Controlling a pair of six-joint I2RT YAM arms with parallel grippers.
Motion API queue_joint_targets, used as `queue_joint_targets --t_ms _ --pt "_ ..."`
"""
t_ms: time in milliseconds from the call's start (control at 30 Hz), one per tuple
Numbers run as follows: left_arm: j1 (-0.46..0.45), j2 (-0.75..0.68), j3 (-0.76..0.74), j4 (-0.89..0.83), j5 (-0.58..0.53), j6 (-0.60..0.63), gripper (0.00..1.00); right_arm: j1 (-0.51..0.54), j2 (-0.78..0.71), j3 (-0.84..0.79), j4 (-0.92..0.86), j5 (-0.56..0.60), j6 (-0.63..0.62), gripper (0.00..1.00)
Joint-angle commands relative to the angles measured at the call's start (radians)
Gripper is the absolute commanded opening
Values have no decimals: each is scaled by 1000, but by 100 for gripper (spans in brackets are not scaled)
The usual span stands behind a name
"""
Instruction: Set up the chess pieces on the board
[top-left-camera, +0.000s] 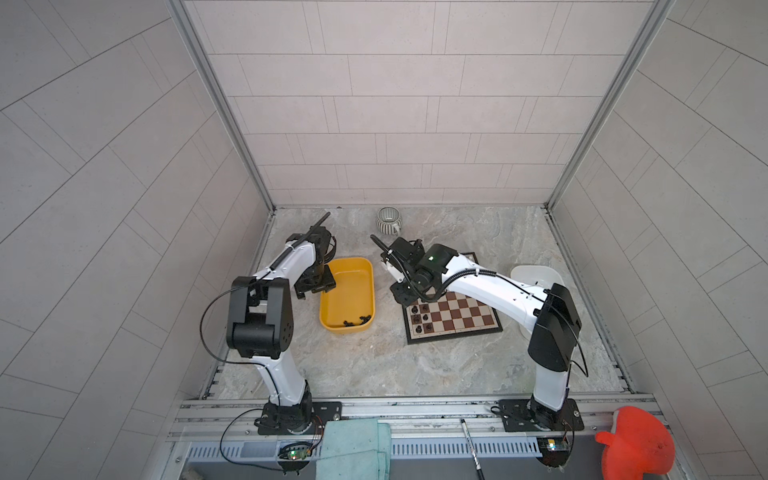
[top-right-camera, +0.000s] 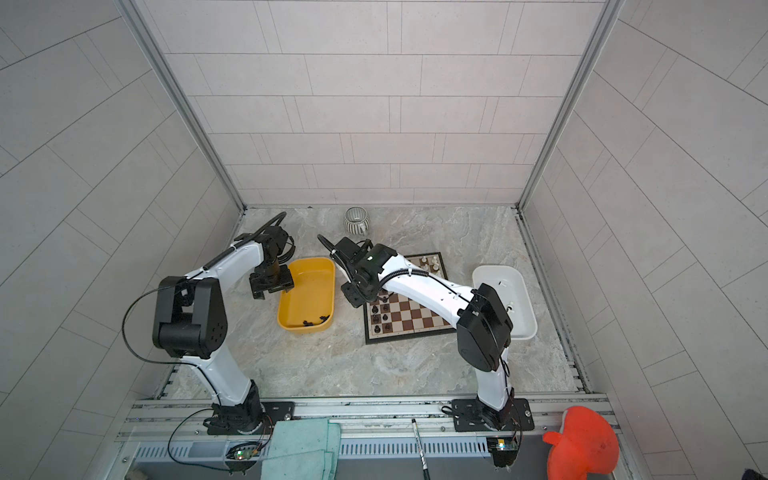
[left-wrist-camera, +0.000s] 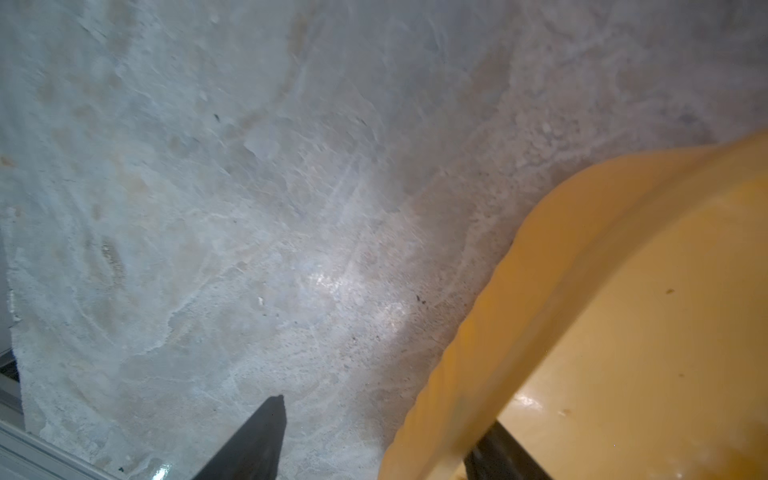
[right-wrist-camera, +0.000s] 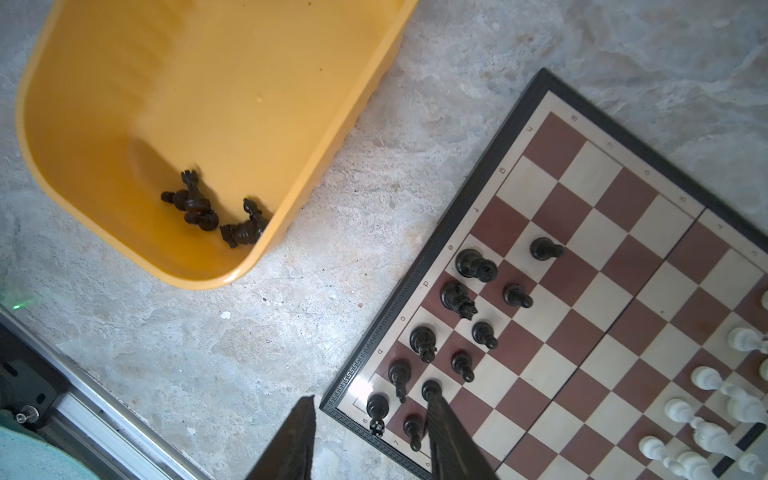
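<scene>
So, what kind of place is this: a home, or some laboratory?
Most likely a robot test cell, not a home: the left arm and right arm are bolted to an aluminium rail, and panel walls enclose the small marble-look table.

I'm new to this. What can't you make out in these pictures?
Both top views: the right arm covers much of the board.
Right wrist view: loose black pieces in the yellow tray are blurred; kinds unclear.
Same view: the frame edge cuts off the white pieces.
Left wrist view: the yellow tray partly hides one finger of the left claw.
</scene>
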Motion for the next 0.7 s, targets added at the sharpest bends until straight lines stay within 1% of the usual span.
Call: queue_joint_targets --t_ms 0,100,133,167,200,267,300,333,367,400,533,600,667 --pt "-8 -88 49 -48 43 8 71 14 -33 -5 28 -23 9 40" --pt "-22 -166 28 -31 186 -31 69 13 -7 36 66 -30 3 28" --pt "-22 -192 6 -21 232 -51 66 12 10 58 86 -35 -7 23" --pt "-25 -211 -20 -6 268 -65 60 11 29 74 110 -41 -18 20" --pt "-28 -232 -52 20 320 -84 52 11 55 96 130 -47 -25 18" --pt "-35 -260 -103 53 388 -113 42 8 111 147 165 -58 -42 12" --pt "-36 -269 -125 58 397 -136 36 5 147 182 175 -61 -50 8" --pt "-38 -279 -161 74 406 -151 33 0 183 223 182 -63 -50 3" --pt "-38 -284 -186 87 416 -164 32 -4 213 258 187 -67 -45 0" --pt "-39 -290 -215 95 422 -180 27 -5 251 296 197 -78 -48 0" --pt "-38 -308 -313 134 432 -232 18 -7 377 438 225 -79 -68 0" --pt "-36 -303 -339 127 412 -243 17 -8 433 483 246 -51 -75 0" --pt "-36 -297 -354 107 378 -248 17 -11 487 544 224 -22 -92 0"
